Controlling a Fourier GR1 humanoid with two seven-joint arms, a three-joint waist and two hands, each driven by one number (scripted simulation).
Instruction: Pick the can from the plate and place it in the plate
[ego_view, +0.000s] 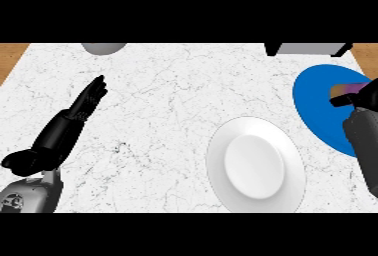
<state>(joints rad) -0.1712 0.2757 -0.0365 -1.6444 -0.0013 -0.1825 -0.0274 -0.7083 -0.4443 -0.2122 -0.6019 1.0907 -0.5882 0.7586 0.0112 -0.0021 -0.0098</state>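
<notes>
On the white marble counter (162, 100), a grey rounded object (103, 47) sits at the far edge left of centre and a grey box with dark ends (308, 48) at the far right. The white plate (255, 165) lies bare, near and right of centre, just beside the blue plate (321, 100) at the right edge. On the blue plate the can (347, 90) shows brown and purple, largely hidden by the right hand (362, 100), whose fingers curl round it. The left hand (85, 105) rests at the left, fingers straight and together
</notes>
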